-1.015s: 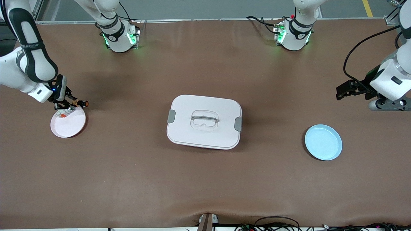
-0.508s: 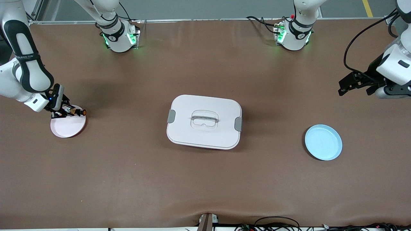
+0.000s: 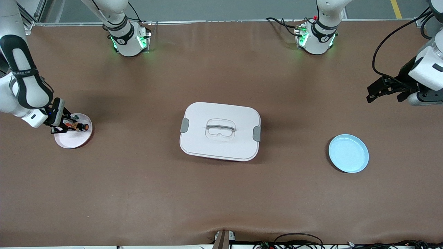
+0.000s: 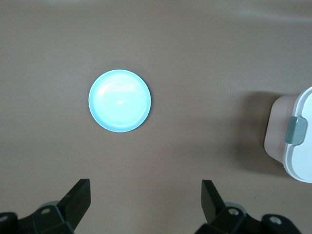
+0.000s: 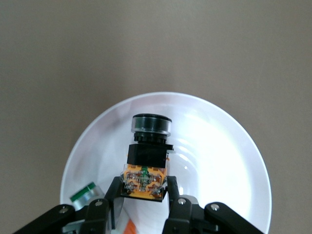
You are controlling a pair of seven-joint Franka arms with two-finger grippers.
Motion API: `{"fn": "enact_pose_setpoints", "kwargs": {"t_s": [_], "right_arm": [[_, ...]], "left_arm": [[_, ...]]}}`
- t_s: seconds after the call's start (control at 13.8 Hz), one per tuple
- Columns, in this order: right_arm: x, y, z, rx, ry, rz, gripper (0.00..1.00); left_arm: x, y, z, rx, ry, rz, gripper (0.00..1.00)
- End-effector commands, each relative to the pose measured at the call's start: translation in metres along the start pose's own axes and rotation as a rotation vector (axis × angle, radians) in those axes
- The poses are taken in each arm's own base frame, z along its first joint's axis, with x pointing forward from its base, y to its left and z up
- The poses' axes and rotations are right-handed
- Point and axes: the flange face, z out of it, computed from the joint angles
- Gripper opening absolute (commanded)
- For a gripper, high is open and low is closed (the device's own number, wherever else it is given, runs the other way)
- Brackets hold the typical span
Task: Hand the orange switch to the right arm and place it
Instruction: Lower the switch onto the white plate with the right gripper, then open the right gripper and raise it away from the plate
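My right gripper (image 3: 71,126) is shut on the orange switch (image 3: 82,127), a small black push-button with an orange cap and orange marks. It holds the switch low over the white plate (image 3: 74,137) at the right arm's end of the table. In the right wrist view the switch (image 5: 147,161) sits between the fingertips (image 5: 113,187) above the plate (image 5: 214,156). My left gripper (image 3: 373,92) is open and empty, up over the table at the left arm's end; its wrist view shows both fingers (image 4: 78,197) spread wide.
A white lidded box (image 3: 220,131) with grey clasps lies mid-table. A light blue plate (image 3: 348,153) lies near the left arm's end and shows in the left wrist view (image 4: 119,100). A small white-grey part with a red-orange bit (image 5: 87,192) lies on the white plate.
My right gripper has come down and toward the front camera with the switch, from beside the white plate's rim to low over it. My left gripper has risen and drawn back a little.
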Motion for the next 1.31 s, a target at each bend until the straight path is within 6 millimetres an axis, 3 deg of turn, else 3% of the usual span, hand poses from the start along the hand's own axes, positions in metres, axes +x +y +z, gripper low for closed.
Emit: {"fn": "enact_pose_setpoints", "kwargs": {"t_s": [0.0, 0.29, 0.36, 0.44, 0.87, 1.23], "right_arm": [[-0.012, 0.017, -0.001, -0.014, 0.029, -0.010, 0.00], [-0.017, 0.026, 0.002, -0.020, 0.026, -0.010, 0.00], [-0.018, 0.028, 0.003, -0.020, 0.028, 0.003, 0.07], [-0.019, 0.029, 0.003, -0.019, 0.030, 0.010, 0.99], [-0.006, 0.040, -0.005, 0.002, 0.057, 0.081, 1.00], [0.022, 0.063, -0.033, 0.022, 0.064, 0.206, 1.00]], "left_arm": [[0.006, -0.008, -0.003, -0.011, -0.001, 0.005, 1.00], [0.007, -0.011, 0.000, -0.010, -0.006, -0.003, 1.00], [0.009, -0.015, 0.003, 0.000, -0.010, -0.005, 1.00], [0.009, -0.016, 0.003, 0.006, -0.009, -0.002, 1.00], [0.008, -0.012, 0.001, 0.014, -0.006, 0.002, 1.00], [0.007, 0.004, -0.005, 0.012, 0.006, 0.025, 1.00]]}}
